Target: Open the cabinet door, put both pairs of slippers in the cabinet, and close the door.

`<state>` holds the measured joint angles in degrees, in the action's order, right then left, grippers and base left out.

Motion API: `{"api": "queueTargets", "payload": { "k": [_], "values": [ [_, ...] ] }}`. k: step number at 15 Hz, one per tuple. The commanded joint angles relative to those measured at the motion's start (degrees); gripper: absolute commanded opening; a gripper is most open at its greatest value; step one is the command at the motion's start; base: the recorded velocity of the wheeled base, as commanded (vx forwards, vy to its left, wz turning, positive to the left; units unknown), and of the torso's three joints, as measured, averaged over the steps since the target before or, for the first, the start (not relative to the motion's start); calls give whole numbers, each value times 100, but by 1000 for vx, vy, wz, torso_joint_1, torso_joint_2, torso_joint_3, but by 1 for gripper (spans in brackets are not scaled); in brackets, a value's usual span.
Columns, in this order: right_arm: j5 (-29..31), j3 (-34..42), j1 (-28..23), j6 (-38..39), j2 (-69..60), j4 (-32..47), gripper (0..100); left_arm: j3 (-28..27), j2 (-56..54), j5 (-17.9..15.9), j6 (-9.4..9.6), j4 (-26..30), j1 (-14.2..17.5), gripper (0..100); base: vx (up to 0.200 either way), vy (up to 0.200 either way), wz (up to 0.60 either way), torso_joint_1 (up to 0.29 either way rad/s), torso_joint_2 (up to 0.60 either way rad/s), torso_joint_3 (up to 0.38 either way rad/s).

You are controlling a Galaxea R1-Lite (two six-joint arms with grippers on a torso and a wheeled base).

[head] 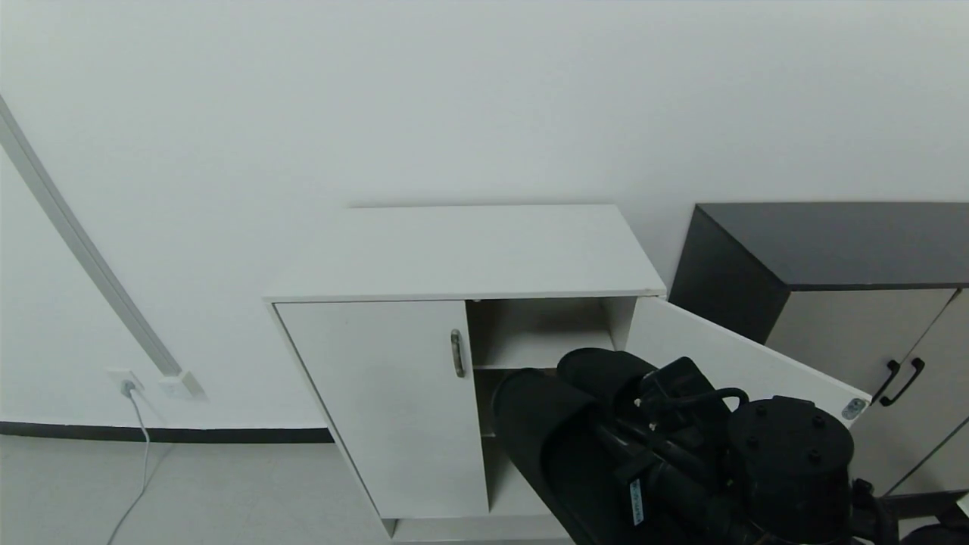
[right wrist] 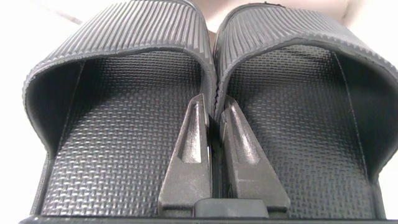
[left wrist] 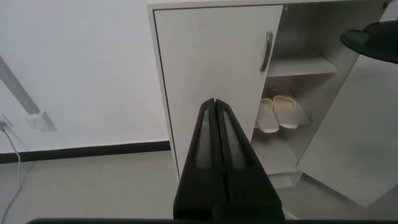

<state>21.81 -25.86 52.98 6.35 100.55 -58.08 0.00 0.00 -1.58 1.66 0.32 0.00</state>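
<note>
Right wrist view: right gripper (right wrist: 213,102) jaws almost closed, pinching the two touching inner walls of the black slippers (right wrist: 124,81) so one grip carries the pair.
Holding both inner walls keeps the pair side by side and, judging by it, ready to go in as one. In the head view the pair hangs just in front of the cabinet (head: 454,250), at its uncovered right half, where the right door (head: 727,356) is swung wide for access; the left door (head: 386,401) is shut. Left gripper (left wrist: 215,106) jaws pressed together, holding nothing, parked off to the cabinet's left and out of the way. Pale slippers (left wrist: 281,112) already lie side by side on a lower shelf (left wrist: 273,152) inside. Likely step: placing the second pair; door closing not yet done.
</note>
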Motion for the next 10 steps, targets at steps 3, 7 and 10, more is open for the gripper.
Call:
{"api": "queueTargets", "payload": {
  "k": [3, 7, 10],
  "values": [
    [8, 10, 11, -2, 9, -2, 0, 0, 0, 0, 1, 3, 0, 0, 0, 0, 0, -227, 543, 317],
    [8, 19, 19, -2, 0, -2, 0, 0, 0, 0, 1, -5, 0, 0, 0, 0, 0, -205, 522, 316],
    [8, 19, 28, -2, 9, -2, 0, 0, 0, 0, 1, 3, 0, 0, 0, 0, 0, -185, 509, 323]
  ]
}}
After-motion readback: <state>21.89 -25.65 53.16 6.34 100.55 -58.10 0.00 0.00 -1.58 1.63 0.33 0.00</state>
